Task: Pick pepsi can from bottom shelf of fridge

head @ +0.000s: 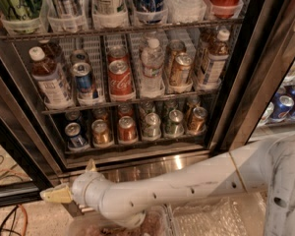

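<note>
The pepsi can (pixel 74 134) is the short dark-blue can with a silver top at the left end of the bottom shelf (pixel 137 149) of the fridge (pixel 236 82). A second dark can stands behind it. Short gold, red and green cans fill the lanes to its right. My gripper (pixel 73 181) is below and in front of the shelf, level with the steel base panel (pixel 157 169) and just under the pepsi can. One pale fingertip (pixel 56 194) points left and the other (pixel 91 166) points up, spread apart and holding nothing. My white arm (pixel 187 186) reaches in from the right.
The middle rack holds a taller blue can (pixel 83 80), a coke can (pixel 120 76) and bottles. The dark door frame (pixel 19 146) runs down on the left. A clear bin (pixel 206 220) lies under my arm. Cables (pixel 10 220) lie on the floor at the left.
</note>
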Controlling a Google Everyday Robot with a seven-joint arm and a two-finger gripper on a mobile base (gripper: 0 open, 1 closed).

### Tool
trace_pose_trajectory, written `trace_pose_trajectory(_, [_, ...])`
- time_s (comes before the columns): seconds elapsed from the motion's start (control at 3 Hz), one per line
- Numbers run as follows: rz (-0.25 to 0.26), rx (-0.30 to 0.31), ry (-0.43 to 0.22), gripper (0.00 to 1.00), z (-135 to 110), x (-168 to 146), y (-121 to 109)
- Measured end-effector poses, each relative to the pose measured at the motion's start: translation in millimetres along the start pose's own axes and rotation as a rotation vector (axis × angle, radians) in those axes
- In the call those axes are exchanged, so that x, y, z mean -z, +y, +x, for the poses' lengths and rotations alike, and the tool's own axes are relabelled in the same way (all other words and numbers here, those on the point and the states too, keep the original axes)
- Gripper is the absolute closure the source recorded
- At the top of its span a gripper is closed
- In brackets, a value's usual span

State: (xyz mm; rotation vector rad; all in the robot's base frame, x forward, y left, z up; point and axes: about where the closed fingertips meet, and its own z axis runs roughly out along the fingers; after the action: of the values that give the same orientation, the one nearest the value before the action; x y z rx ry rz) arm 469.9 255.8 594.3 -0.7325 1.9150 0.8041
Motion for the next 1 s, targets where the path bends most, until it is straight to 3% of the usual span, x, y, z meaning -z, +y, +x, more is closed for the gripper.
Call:
trace_pose_trajectory(0.33, [0.024,0.023,-0.040,0.00,14.9,-4.6,24.0])
trace_pose_trajectory(0.67, [0.093,0.055,-0.091,0.00,16.3,-15.3,25.8])
trace_pose_trajectory(1.0, [0.200,0.088,-0.146,0.00,7.6,-12.7,12.6])
